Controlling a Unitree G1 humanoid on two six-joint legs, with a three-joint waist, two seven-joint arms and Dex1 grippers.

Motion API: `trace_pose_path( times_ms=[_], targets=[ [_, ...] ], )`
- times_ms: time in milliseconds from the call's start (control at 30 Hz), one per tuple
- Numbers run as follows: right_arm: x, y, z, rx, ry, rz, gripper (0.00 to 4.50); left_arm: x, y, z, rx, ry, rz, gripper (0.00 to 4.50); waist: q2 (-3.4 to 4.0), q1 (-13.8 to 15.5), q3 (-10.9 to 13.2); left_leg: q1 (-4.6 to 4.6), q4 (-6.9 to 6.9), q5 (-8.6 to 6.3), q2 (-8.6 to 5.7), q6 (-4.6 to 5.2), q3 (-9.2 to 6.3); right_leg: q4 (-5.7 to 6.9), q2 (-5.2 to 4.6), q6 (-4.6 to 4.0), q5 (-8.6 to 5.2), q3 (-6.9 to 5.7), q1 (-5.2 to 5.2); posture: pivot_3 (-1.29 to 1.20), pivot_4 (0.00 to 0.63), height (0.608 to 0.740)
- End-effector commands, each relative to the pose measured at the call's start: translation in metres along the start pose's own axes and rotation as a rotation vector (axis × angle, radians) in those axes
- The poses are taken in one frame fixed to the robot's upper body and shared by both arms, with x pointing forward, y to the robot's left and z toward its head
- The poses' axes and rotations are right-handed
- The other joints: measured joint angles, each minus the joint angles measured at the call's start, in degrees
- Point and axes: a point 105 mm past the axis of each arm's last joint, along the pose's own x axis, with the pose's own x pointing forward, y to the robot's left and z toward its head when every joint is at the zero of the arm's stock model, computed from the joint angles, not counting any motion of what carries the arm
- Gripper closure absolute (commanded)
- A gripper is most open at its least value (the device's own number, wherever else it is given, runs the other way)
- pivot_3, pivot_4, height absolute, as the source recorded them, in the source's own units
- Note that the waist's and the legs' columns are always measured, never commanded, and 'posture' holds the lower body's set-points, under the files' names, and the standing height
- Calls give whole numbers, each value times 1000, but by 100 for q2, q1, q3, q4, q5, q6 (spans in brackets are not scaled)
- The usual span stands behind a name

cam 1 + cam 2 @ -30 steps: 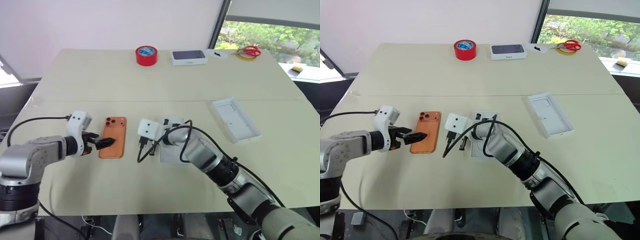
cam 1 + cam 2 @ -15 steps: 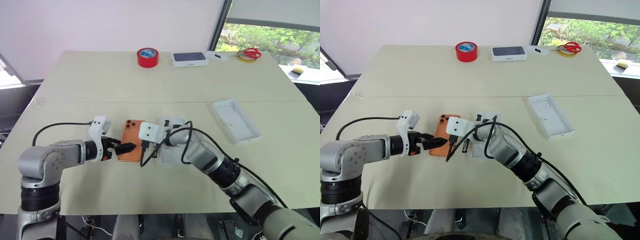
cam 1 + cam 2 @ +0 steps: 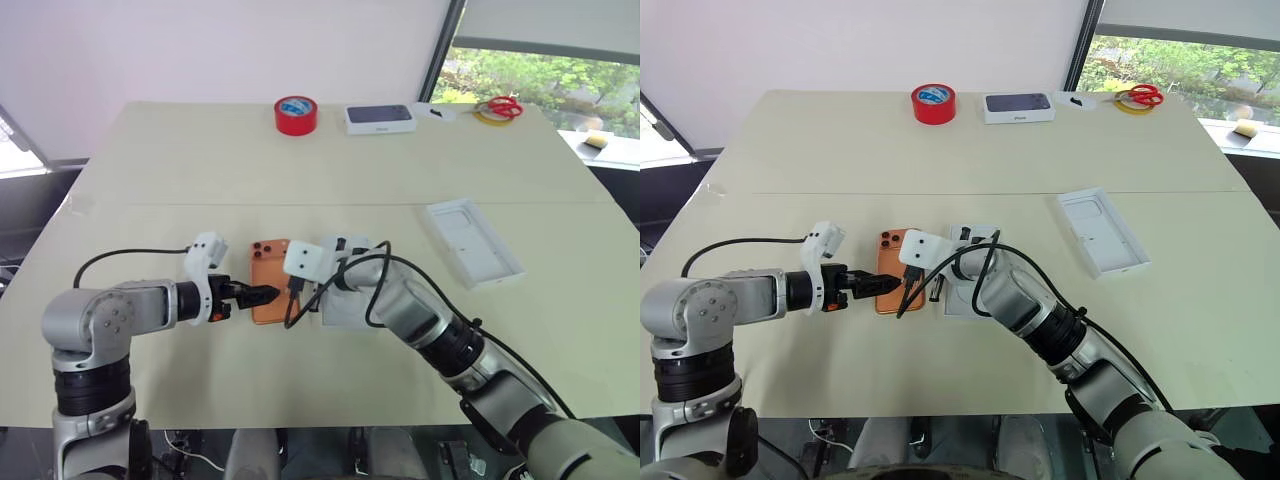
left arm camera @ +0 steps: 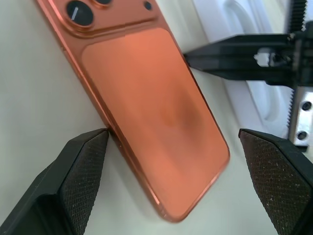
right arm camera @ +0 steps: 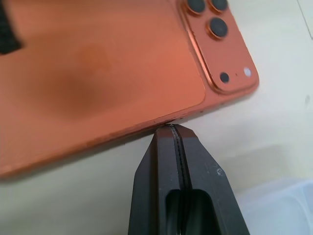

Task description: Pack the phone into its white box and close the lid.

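The copper-orange phone point(image 3: 268, 272) lies back up on the cream table, lenses at its far end. My left gripper point(image 3: 263, 294) is open and straddles the phone's near end; in the left wrist view one pad point(image 4: 85, 166) touches the phone's long edge. My right gripper point(image 5: 176, 134) is shut, its tip pressed against the opposite long edge. A white piece with an oval recess point(image 4: 234, 19) lies just right of the phone, under my right arm. The lid point(image 3: 472, 240) lies apart at the right. The white box is in plain view.
A red tape roll point(image 3: 296, 113), a thicker white box with a dark phone picture point(image 3: 379, 117) and red-handled scissors point(image 3: 500, 103) sit along the table's far edge. A black cable point(image 3: 300, 312) loops off my right wrist beside the phone.
My left gripper has moved right and slid the phone with it, up against the right gripper's tip. The right arm has stayed put.
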Motion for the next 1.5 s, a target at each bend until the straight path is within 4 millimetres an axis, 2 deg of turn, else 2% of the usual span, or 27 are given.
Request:
trace_pose_path(
  times_ms=[33, 133, 333, 400, 567, 667, 800, 1100, 1267, 1500],
  targets=[
    [3, 13, 9, -16, -33, 42, 4500, 10, -25, 0, 8, 9, -151, 45, 0, -1, 0, 0, 0, 0, 0, 0, 0, 0, 0, 0, 0, 0, -1, 0, 150, 730],
    [3, 12, 8, -15, -30, 40, 4500, 11, -17, -1, 4, 7, -100, 45, 0, -1, 0, 0, 0, 0, 0, 0, 0, 0, 0, 0, 0, 0, -1, 0, 150, 730],
    [3, 11, 8, -13, -26, 39, 4500, 14, 12, 15, -71, -82, 62, 45, 0, 10, 0, 4, 1, -1, 0, 2, -5, -1, -1, 0, 0, -2, -1, 0, 150, 730],
    [3, 11, 8, -15, -26, 38, 4500, 13, 17, 14, -63, -72, 103, 45, 0, -17, 0, 6, 0, -1, 0, 2, -5, -1, 0, 0, 0, -3, -1, 0, 150, 730],
    [2, 11, 7, -17, -25, 36, 4500, 15, 2, 6, -21, -5, 44, 45, 0, -40, -1, 6, -7, -1, 3, 1, -3, -1, 2, -1, 0, -1, 3, 0, 150, 730],
    [2, 10, 7, -17, -24, 36, 4500, 16, -14, 1, 7, 20, -45, 45, 0, -43, -1, 5, -7, -1, 3, 1, -2, -1, 2, -1, 0, -1, 1, 0, 150, 730],
    [2, 10, 6, -18, -20, 33, 4500, 16, -25, 10, -25, -34, -135, 45, 0, -25, 0, 5, -8, -1, 3, 0, -2, -1, 2, -2, -1, 0, 0, 0, 150, 730],
    [1, 10, 5, -17, -15, 34, 4500, 14, -26, 27, -89, -125, -169, 45, -3, -11, 1, 2, -6, -1, 2, 1, -5, -4, -1, -2, -1, -2, -3, 0, 150, 730],
    [1, 10, 4, -14, -14, 34, 4500, 17, -28, 26, -93, -129, -158, 45, -4, -18, 2, 2, -6, -1, 2, 1, -5, -5, -1, -2, -1, -2, 1, 0, 150, 730],
    [0, 10, 3, -8, -12, 36, 4500, 15, -17, 27, -127, -144, -105, 45, -6, -50, 4, -3, -16, 2, 6, -4, -3, -5, 9, -3, -1, 0, 4, 0, 150, 730]
  ],
)
